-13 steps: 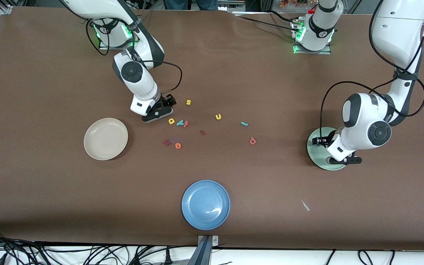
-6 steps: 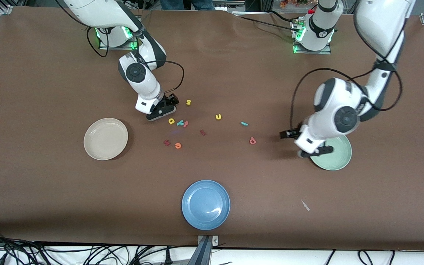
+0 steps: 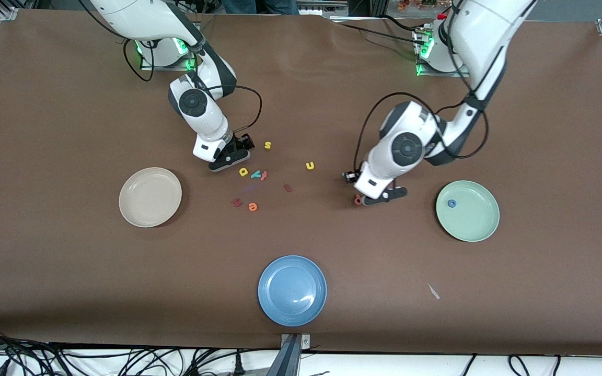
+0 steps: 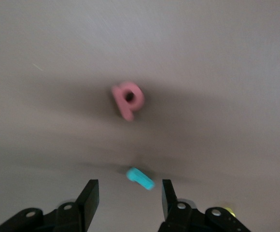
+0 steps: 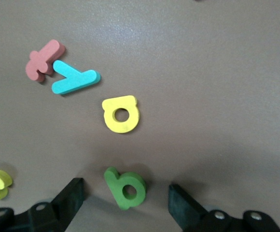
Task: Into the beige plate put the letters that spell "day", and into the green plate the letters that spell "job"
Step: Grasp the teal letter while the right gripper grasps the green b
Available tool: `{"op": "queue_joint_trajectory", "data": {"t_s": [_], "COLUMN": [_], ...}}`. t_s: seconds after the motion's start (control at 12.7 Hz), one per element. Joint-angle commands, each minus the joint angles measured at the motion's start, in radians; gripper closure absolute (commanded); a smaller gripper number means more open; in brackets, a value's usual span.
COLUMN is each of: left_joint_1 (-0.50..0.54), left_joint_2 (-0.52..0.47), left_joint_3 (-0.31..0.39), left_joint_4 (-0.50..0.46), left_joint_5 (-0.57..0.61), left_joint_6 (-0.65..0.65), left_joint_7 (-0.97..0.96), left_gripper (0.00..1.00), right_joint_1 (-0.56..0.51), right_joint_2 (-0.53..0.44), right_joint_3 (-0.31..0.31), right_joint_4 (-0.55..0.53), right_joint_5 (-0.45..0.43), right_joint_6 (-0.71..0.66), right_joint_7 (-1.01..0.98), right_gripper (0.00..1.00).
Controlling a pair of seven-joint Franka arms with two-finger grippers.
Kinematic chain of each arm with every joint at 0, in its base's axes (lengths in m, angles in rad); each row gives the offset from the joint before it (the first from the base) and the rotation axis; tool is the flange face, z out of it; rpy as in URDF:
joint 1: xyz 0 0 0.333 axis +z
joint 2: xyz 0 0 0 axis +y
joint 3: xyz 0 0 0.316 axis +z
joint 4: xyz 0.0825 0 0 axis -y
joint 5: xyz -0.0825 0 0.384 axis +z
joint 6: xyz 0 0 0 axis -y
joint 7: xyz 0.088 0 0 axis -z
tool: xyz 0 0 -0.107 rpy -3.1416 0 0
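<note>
My right gripper (image 5: 126, 192) stands open low over the green d (image 5: 125, 187), a finger on each side and not touching it. Near it lie the yellow a (image 5: 121, 113) and the teal y (image 5: 75, 80). The beige plate (image 3: 150, 197) holds nothing. My left gripper (image 4: 129, 189) is open above the teal j (image 4: 140, 178), with the salmon b (image 4: 128, 99) just past it. In the front view the b (image 3: 356, 199) peeks out beside that gripper (image 3: 373, 194). The blue o (image 3: 452, 203) lies in the green plate (image 3: 476, 224).
A blue plate (image 3: 292, 290) sits near the table's front edge. Loose letters lie between the arms: yellow s (image 3: 267, 145), yellow u (image 3: 310, 165), two dark red ones (image 3: 287, 187), an orange one (image 3: 252, 207) and a salmon one (image 5: 44, 60) touching the y.
My left arm has swung from over the green plate to above the j and b, leaving the blue o showing in that plate. The right gripper shifted slightly and holds over the green d.
</note>
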Motion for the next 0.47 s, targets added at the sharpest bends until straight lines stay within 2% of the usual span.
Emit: {"op": "queue_joint_trajectory", "data": {"t_s": [0.0,0.16,0.39], "left_joint_1": [-0.024,-0.025,-0.014], "left_joint_2": [0.034,0.034,0.029], "left_joint_3": [0.011,0.014,0.016], "left_joint_4": [0.008,0.008,0.015], "left_joint_5": [0.008,0.012,0.086], "left_joint_6": [0.021,0.021,0.021], "left_joint_7": [-0.029,-0.026,-0.029], "left_gripper": [0.51,0.51,0.51], "right_joint_1": [-0.016,-0.016,-0.016], "right_joint_2": [-0.022,-0.025,-0.031], "right_joint_3": [0.013,0.013,0.013], "right_joint_4": [-0.008,-0.008,-0.008], "right_joint_5": [-0.018,-0.047,-0.054], "right_joint_6": [0.004,0.002,-0.007], "right_joint_7": [-0.021,-0.021,-0.021], "right_gripper": [0.17,0.26,0.39]}}
